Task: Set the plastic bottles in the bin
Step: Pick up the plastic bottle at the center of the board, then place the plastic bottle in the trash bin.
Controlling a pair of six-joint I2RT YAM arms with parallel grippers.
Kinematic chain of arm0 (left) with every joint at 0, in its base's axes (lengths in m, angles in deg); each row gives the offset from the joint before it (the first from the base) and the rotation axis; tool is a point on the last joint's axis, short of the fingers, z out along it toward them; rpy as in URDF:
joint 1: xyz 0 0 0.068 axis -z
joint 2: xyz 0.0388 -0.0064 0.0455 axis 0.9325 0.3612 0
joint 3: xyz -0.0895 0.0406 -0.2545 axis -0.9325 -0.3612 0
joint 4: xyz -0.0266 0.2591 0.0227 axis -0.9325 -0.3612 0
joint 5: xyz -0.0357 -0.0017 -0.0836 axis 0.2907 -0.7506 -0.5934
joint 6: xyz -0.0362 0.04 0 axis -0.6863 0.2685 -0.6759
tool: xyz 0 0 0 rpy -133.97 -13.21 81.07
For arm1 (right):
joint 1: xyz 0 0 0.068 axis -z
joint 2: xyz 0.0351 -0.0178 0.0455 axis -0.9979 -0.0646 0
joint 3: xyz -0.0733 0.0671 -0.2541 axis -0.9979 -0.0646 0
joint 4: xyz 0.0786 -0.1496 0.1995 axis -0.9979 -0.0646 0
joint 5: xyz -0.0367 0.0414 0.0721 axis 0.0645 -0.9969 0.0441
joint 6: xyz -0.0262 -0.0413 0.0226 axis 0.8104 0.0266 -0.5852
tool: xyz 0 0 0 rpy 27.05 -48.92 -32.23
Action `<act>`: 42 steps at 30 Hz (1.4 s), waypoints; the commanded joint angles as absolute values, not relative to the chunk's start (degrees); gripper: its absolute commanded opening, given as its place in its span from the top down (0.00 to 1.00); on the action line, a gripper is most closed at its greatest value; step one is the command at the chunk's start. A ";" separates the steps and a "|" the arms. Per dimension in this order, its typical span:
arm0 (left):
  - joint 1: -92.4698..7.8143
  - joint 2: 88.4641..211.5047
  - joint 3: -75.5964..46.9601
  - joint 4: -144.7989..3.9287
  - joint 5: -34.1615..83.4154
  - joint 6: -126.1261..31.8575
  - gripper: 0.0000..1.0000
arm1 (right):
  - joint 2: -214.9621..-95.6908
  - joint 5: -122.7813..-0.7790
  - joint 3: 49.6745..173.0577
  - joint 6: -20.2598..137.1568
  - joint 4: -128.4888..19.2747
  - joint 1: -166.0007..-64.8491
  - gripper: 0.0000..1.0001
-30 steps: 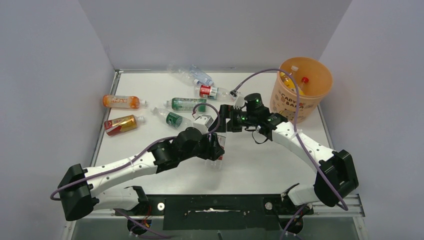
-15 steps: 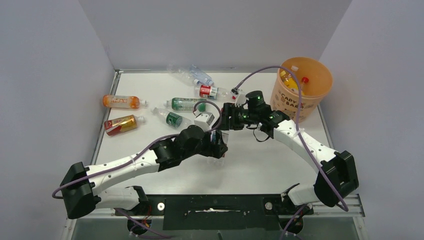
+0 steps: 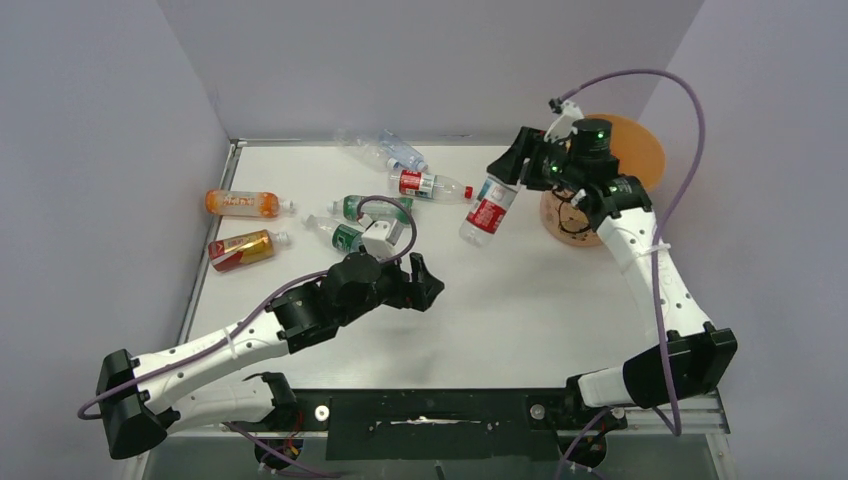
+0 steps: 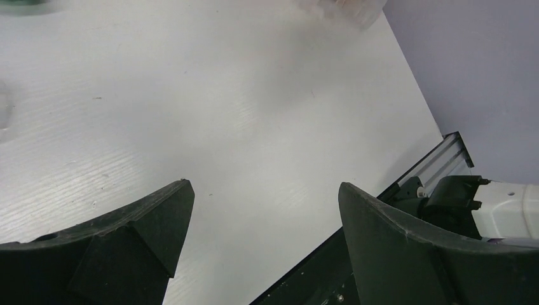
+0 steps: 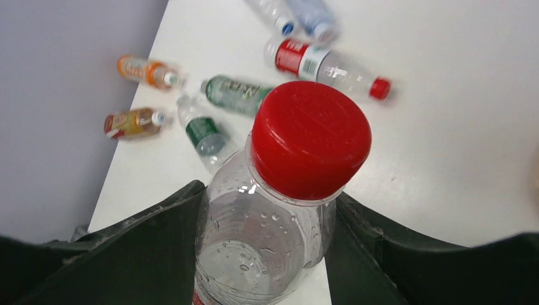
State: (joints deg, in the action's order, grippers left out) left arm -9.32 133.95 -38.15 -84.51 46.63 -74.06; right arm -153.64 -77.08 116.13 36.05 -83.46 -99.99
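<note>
Red-capped bottle (image 5: 279,216) clamped between right fingers (image 5: 146,248) near bin (image 3: 640,155); left fingers (image 4: 127,248) spread, empty.

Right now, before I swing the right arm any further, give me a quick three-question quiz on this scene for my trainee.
1. True or false: the left claw is shut on something.
2. The cap of the bottle in the right claw is: A blue, B red, C green.
3. Which claw is nearer the bin?

Key: 1 false, it is open and empty above the table. 2 B. 3 the right claw.
</note>
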 commanded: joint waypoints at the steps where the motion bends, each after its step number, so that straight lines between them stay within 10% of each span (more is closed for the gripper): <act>1: -9.72 132.89 -38.84 -84.77 48.92 -74.31 0.15 | -153.22 -71.07 125.68 40.25 -85.62 -94.73 0.47; 28: -10.77 129.06 -42.42 -88.03 49.95 -74.72 0.14 | -161.42 -42.81 142.42 46.75 -84.33 -73.29 0.44; 42: -19.93 133.52 -40.14 -94.30 48.91 -79.74 0.14 | -166.63 -47.03 146.84 48.01 -86.82 -72.85 0.07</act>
